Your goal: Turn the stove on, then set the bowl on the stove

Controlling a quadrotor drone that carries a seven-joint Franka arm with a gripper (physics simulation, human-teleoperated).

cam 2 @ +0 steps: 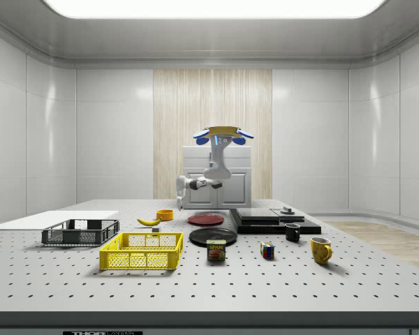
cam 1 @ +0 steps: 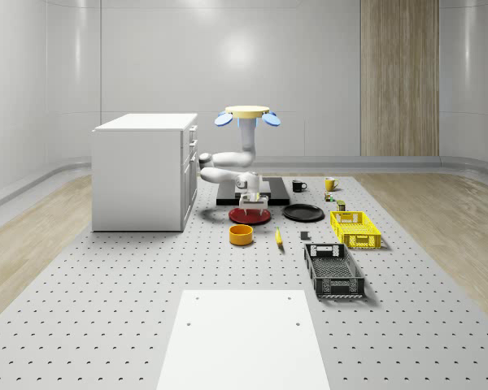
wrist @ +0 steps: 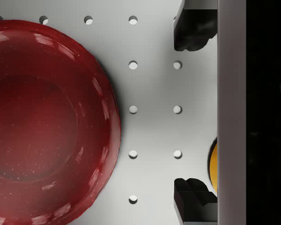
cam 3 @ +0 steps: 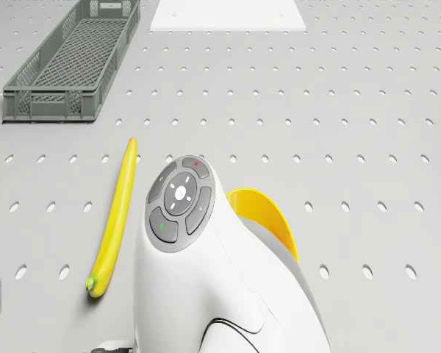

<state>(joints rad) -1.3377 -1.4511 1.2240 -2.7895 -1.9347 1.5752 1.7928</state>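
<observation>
The orange bowl [cam 1: 241, 235] stands upright on the perforated table, in front of a red plate [cam 1: 250, 215]. The flat black stove [cam 1: 275, 195] lies just behind that plate. My drone [cam 1: 246, 114] hovers above the stove, with the white arm bent downwards. My gripper [cam 1: 252, 201] hangs low over the table beside the red plate and stands open [wrist: 194, 115], with nothing between its dark fingertips [wrist: 192, 28]. The wrist view has the red plate [wrist: 47, 122] on one side and my gripper's body [wrist: 232, 93] on the other, where a small orange-yellow patch [wrist: 213, 164] peeks out. The arm partly hides the bowl [cam 3: 268, 220] in the drone view.
A banana [cam 1: 278, 237] lies beside the bowl. A black plate [cam 1: 302, 213], yellow basket [cam 1: 355, 227] and dark grey crate [cam 1: 333, 270] sit toward the whole-scene view's right. A white cabinet [cam 1: 144, 171] stands left of the stove. Two mugs [cam 1: 299, 186] sit behind.
</observation>
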